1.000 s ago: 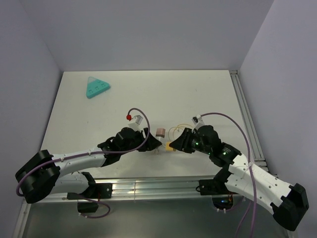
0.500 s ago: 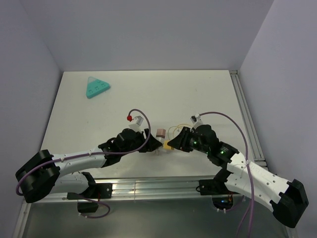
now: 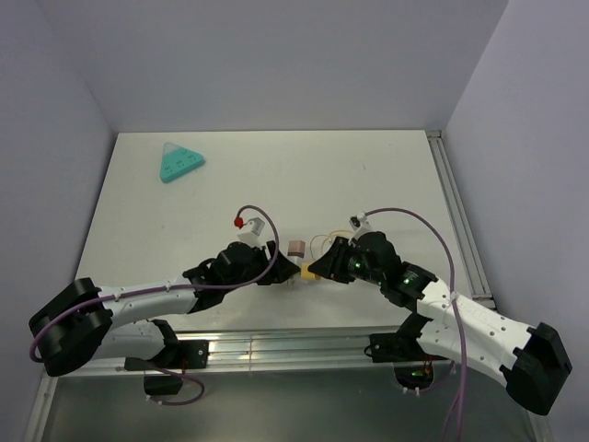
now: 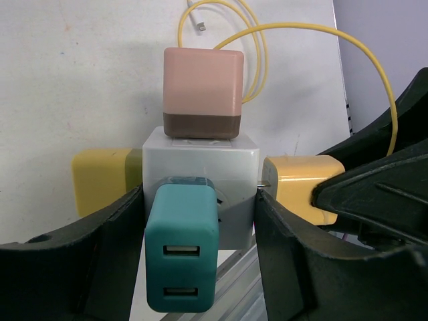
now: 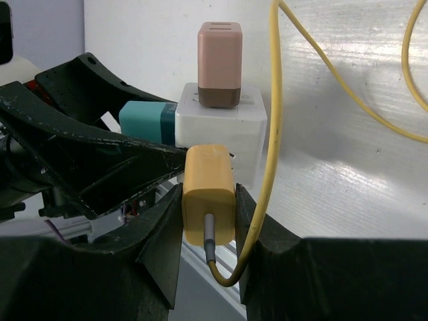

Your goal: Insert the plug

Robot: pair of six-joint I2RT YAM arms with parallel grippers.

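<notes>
Plug status | my right gripper (image 5: 208, 224) clamps yellow plug (image 5: 208, 175), prongs at right-arm face of socket cube (image 5: 224, 127), not seated | left gripper (image 4: 199, 204) hugs its sides, bracing against my push

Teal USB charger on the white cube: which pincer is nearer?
Left. The left pincer clamps the white cube, teal USB charger between its fingers; the right pincer, beside the cube, holds the yellow plug.
</notes>
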